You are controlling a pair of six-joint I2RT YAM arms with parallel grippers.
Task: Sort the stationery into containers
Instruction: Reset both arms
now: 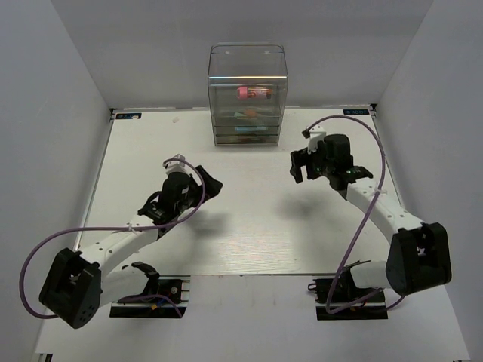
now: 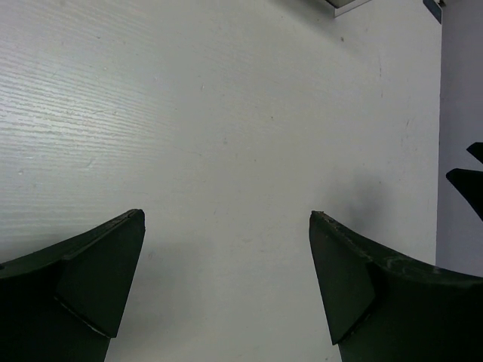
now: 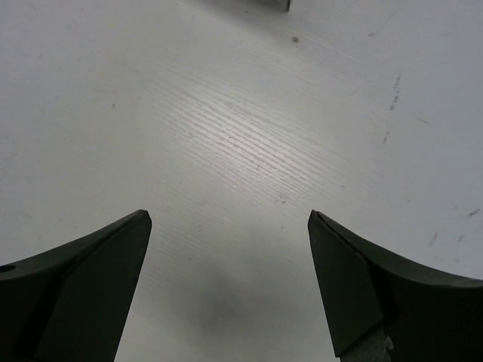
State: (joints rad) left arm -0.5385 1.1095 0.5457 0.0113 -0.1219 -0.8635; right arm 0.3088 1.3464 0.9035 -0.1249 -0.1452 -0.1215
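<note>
Pens show, from above, only inside the clear cabinet (image 1: 247,75) at the far edge of the table (image 1: 249,226), the fat pink marker (image 1: 254,93) in its top drawer, so what seems left is a clean retreat kept well off that cabinet. Left wrist view: the left gripper (image 2: 226,219) stands wide open and empty over the table. Right wrist view: the right gripper (image 3: 230,219) gapes likewise, with nothing between its fingers.

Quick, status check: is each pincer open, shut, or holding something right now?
Left pincer: open, holding nothing.
Right pincer: open, holding nothing.
</note>
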